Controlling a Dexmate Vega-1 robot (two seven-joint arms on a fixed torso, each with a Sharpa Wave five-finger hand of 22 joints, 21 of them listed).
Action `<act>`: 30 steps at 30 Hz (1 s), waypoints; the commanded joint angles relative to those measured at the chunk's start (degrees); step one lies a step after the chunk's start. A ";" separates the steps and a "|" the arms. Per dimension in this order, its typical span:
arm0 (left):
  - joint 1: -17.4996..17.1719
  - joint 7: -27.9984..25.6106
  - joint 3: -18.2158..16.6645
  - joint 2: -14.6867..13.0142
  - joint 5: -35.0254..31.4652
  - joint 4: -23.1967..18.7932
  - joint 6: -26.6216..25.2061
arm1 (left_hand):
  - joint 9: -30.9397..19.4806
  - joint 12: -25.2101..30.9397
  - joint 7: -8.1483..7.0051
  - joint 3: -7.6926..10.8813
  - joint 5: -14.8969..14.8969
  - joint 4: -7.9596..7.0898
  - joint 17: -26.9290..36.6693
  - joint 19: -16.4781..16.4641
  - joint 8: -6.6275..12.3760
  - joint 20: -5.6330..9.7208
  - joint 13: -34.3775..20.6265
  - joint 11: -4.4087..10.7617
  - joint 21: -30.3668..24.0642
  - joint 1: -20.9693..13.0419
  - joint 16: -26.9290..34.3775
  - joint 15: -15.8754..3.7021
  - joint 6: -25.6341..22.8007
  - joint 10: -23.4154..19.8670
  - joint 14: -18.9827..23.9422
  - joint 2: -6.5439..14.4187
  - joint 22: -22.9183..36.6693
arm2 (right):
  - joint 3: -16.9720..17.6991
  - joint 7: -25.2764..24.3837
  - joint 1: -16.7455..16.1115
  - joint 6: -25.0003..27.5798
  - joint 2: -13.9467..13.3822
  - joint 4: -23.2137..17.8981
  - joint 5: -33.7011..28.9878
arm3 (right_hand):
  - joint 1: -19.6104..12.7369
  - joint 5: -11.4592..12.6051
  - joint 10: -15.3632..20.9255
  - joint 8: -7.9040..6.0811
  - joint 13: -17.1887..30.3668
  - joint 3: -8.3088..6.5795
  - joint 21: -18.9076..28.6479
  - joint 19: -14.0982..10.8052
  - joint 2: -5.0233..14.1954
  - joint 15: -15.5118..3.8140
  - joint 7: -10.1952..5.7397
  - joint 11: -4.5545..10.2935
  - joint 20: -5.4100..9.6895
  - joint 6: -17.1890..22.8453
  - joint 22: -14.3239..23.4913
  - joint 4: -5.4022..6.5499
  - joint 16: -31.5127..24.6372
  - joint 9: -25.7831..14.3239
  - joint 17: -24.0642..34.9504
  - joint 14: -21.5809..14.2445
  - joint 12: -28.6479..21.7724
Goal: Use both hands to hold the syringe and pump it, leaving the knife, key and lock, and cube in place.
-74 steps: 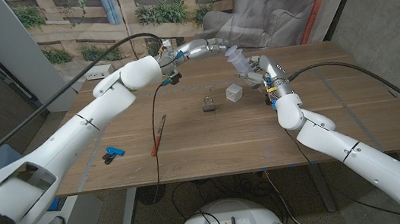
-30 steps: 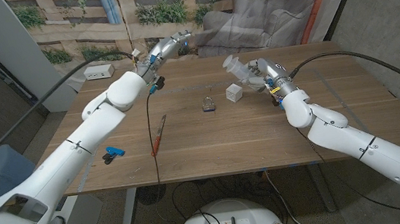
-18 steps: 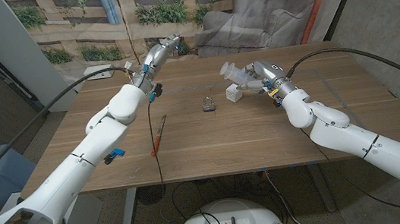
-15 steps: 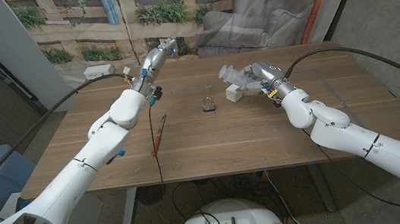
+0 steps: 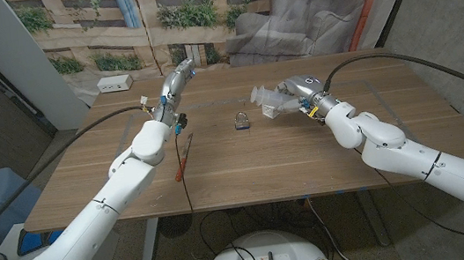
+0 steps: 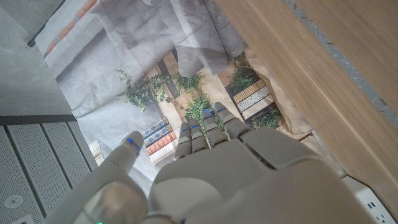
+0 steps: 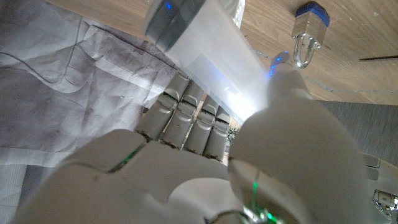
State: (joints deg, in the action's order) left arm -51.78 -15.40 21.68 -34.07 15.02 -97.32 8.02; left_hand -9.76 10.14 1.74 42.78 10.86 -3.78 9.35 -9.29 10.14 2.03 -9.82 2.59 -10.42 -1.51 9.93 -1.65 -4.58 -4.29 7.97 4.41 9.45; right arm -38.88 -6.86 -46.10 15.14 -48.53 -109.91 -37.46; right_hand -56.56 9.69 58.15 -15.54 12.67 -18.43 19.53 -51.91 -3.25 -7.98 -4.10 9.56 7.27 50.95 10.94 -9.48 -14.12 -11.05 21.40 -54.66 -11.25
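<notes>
Gripping the large translucent plastic syringe (image 5: 270, 100), the right hand (image 5: 303, 90) is holding it raised above the wooden table (image 5: 244, 159), toward the far right of the centre, with the barrel pointing to the robot's left. In the right wrist view the clear barrel (image 7: 205, 46) is lying across the curled fingers (image 7: 186, 118), with the thumb (image 7: 292, 106) closing over it from the other side, so the grasp is wrapping around the barrel.

The left hand (image 5: 174, 77) is reaching toward the far edge of the table, well apart from the syringe. In the left wrist view its fingers (image 6: 202, 127) are lying straight and close together, the thumb (image 6: 121, 155) is standing off to one side, and nothing is showing in the hand.

The small grey metal padlock with a blue body (image 5: 242, 121) is standing on the table near the centre, just to the left of the syringe's tip; it is also showing in the right wrist view (image 7: 308, 28). The slim knife with an orange-red handle (image 5: 184, 156) is lying on the table toward the near left, partly beside the left forearm. The cube is sitting just to the left of the right hand, under the syringe's barrel.
</notes>
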 commanded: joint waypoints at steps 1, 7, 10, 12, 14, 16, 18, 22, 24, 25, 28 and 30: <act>-2.65 -3.23 -0.59 1.45 2.28 2.68 0.66 | -0.25 -0.01 0.24 0.11 -0.14 0.50 0.07 0.32 -0.29 1.77 -0.13 -0.08 -0.16 -0.58 -0.28 0.32 0.35 0.15 -0.28 3.40 0.19 | -0.66 5.76 1.52 -2.31 -0.42 0.69 -2.14 | -1.08 0.47 0.59 -0.07 0.14 -0.65 -0.05 0.36 10.63 -5.20 -4.36 0.90 4.82 3.88 0.08 0.27 0.11 -0.20 0.34 0.26 0.01; -3.67 -5.36 -0.95 1.41 1.80 3.49 0.68 | -0.24 0.07 0.25 0.15 -0.15 0.69 0.06 0.48 -0.19 1.80 -0.13 -0.13 -0.13 -0.64 -0.30 0.54 0.45 0.26 -0.56 3.43 0.19 | -0.99 10.00 2.31 -3.59 -0.99 0.52 -2.09 | -1.17 0.49 0.53 0.04 0.14 -0.69 -0.07 0.47 10.65 -5.25 -4.41 0.88 4.80 3.74 0.08 0.23 0.21 -0.21 0.38 0.49 0.00; -4.05 -6.89 -0.95 2.32 1.32 4.53 1.97 | -0.24 0.08 0.24 0.18 -0.16 0.77 0.06 0.53 -0.20 1.82 -0.13 -0.21 -0.13 -0.66 -0.28 0.53 0.59 0.36 -0.60 3.47 0.19 | -0.96 11.43 2.28 -3.62 -1.02 0.30 -2.03 | -1.23 0.49 0.45 0.08 0.15 -0.67 -0.08 0.51 10.61 -5.25 -4.42 0.95 4.80 3.66 0.08 0.19 0.18 -0.22 0.43 0.49 0.02; -4.19 -7.56 -0.91 3.03 1.11 5.65 3.41 | -0.24 0.10 0.26 0.18 -0.16 0.81 0.06 0.54 -0.18 1.83 -0.13 -0.21 -0.14 -0.67 -0.28 0.50 0.62 0.38 -0.64 3.48 0.19 | -0.97 11.93 2.20 -3.98 -1.01 0.42 -1.86 | -1.25 0.50 0.38 0.15 0.15 -0.66 -0.10 0.59 10.58 -5.23 -4.59 0.99 4.80 3.53 0.07 0.18 0.17 -0.22 0.47 0.52 0.04; -4.28 -8.46 -0.99 4.17 1.24 7.09 4.94 | -0.24 0.13 0.21 0.19 -0.16 0.85 0.06 0.59 -0.15 1.76 -0.13 -0.16 -0.13 -0.67 -0.26 0.51 0.62 0.39 -0.66 3.47 0.20 | -1.23 12.80 2.33 -4.11 -0.98 0.53 -2.14 | -1.33 0.51 0.17 0.20 0.15 -0.66 -0.13 0.67 10.56 -5.26 -4.69 0.84 4.81 3.47 0.07 0.14 0.17 -0.23 0.52 0.56 0.10; -4.18 -8.32 -1.06 5.16 1.96 8.78 6.88 | -0.24 0.14 0.22 0.19 -0.17 0.89 0.06 0.61 -0.13 1.81 -0.13 -0.21 -0.14 -0.67 -0.27 0.52 0.62 0.42 -0.72 3.46 0.20 | -1.39 13.71 2.44 -4.13 -0.85 0.60 -2.15 | -1.34 0.52 0.17 0.32 0.15 -0.67 -0.15 0.74 10.59 -5.23 -4.70 0.90 4.81 3.21 0.07 0.17 0.20 -0.23 0.54 0.63 0.08; -4.12 -8.18 -1.06 5.41 2.27 9.59 7.31 | -0.24 0.16 0.21 0.18 -0.18 0.92 0.06 0.67 -0.10 1.85 -0.12 -0.17 -0.12 -0.66 -0.30 0.46 0.60 0.42 -0.85 3.44 0.20 | -1.53 14.41 2.52 -3.98 -0.68 0.59 -2.32 | -1.39 0.52 0.13 0.38 0.15 -0.66 -0.15 0.77 10.56 -5.28 -4.75 0.88 4.80 3.08 0.07 0.14 0.20 -0.24 0.58 0.67 0.09; -3.39 -7.77 -0.99 6.31 3.28 11.68 7.92 | -0.24 0.18 0.16 0.16 -0.19 0.99 0.07 0.74 -0.06 1.81 -0.12 -0.13 -0.12 -0.64 -0.29 0.39 0.59 0.48 -0.95 3.38 0.20 | -1.90 15.58 2.93 -3.93 -0.29 0.90 -2.74 | -1.42 0.52 0.04 0.38 0.16 -0.63 -0.16 0.85 10.57 -5.23 -4.73 1.10 4.79 3.18 0.07 0.16 0.16 -0.25 0.68 0.70 0.08; -2.63 -6.46 -0.71 6.53 3.85 13.41 8.93 | -0.24 0.19 0.15 0.15 -0.20 1.01 0.08 0.74 -0.04 1.79 -0.12 -0.09 -0.13 -0.63 -0.27 0.41 0.60 0.48 -0.97 3.37 0.20 | -2.01 15.35 2.94 -4.05 0.00 1.24 -2.93 | -1.39 0.52 0.07 0.38 0.16 -0.63 -0.16 0.87 10.60 -5.21 -4.74 1.06 4.78 3.23 0.07 0.21 0.20 -0.26 0.69 0.77 0.05; -2.35 -6.29 -0.58 6.59 3.99 13.86 8.61 | -0.24 0.19 0.16 0.15 -0.20 1.03 0.08 0.75 -0.03 1.79 -0.12 -0.08 -0.13 -0.63 -0.27 0.44 0.58 0.51 -0.98 3.37 0.20 | -2.11 15.10 2.90 -3.97 0.17 1.38 -3.26 | -1.37 0.52 0.04 0.38 0.16 -0.61 -0.16 0.88 10.59 -5.19 -4.74 1.06 4.77 3.22 0.07 0.22 0.20 -0.26 0.69 0.78 0.06; -1.40 -4.57 -0.08 6.61 4.75 15.84 8.84 | -0.24 0.23 0.15 0.14 -0.21 1.07 0.09 0.77 -0.01 1.81 -0.12 -0.06 -0.14 -0.61 -0.24 0.41 0.63 0.51 -1.02 3.36 0.20 | -2.75 15.12 2.89 -3.27 0.50 1.50 -4.89 | -1.27 0.50 0.12 0.48 0.16 -0.51 -0.17 0.93 10.50 -5.17 -4.79 1.07 4.75 3.05 0.06 0.28 0.14 -0.27 0.79 0.77 0.00; -0.79 -3.12 0.24 6.69 5.37 17.30 9.55 | -0.24 0.25 0.15 0.14 -0.21 1.09 0.10 0.76 -0.01 1.81 -0.12 -0.05 -0.16 -0.60 -0.23 0.40 0.66 0.49 -1.03 3.36 0.20 | -2.93 14.71 2.58 -2.82 0.79 1.73 -5.43 | -1.23 0.50 0.07 0.47 0.16 -0.49 -0.16 0.93 10.51 -5.15 -4.79 1.09 4.73 3.10 0.06 0.32 0.13 -0.27 0.82 0.77 0.01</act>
State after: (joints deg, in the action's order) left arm -54.78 -22.28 20.83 -28.72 17.94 -86.40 14.77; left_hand -9.76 10.14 1.83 42.88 10.86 -3.05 9.36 -8.68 10.14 2.03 -9.82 2.46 -10.42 -1.51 9.93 -1.25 -4.07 -4.16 7.14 4.41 9.45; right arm -40.54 6.88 -43.55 11.40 -48.90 -109.04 -40.44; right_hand -56.56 9.97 57.85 -15.07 12.67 -18.42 19.53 -51.08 -3.25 -7.88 -4.93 9.86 6.84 50.13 10.95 -9.47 -14.12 -11.05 21.95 -54.15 -10.97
